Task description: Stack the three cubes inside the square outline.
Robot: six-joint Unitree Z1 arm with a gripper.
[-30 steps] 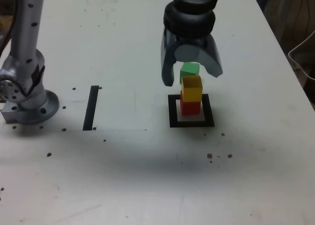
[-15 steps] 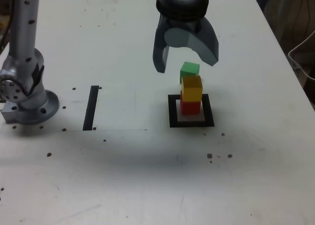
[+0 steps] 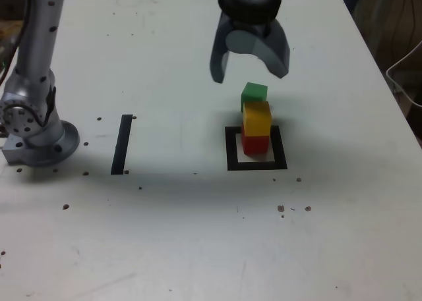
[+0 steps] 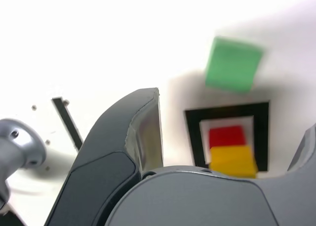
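The yellow cube [image 3: 257,119] sits on top of the red cube [image 3: 255,145], and that pair stands inside the square outline [image 3: 279,147], with the black tape frame around the base. The green cube [image 4: 234,64] lies on the surface [image 3: 171,228] outside the frame, just beyond its far edge in the exterior view. So two of the three cubes look stacked, and the step in hand is most likely fetching the green one.

The next move calls for bringing the hand [image 3: 250,76] over the green cube, turning it to suit the cube's slightly angled sides, and lowering it with one finger on each side. The stack stands near, so a finger coming down on that side could knock the yellow cube off; a careful line down seems wise. After that, the cube would need to be lifted above the yellow one and set squarely on it.

The hand is spread wide, its fingers well apart, with nothing between them. It hangs above the surface, touching none of the cubes.
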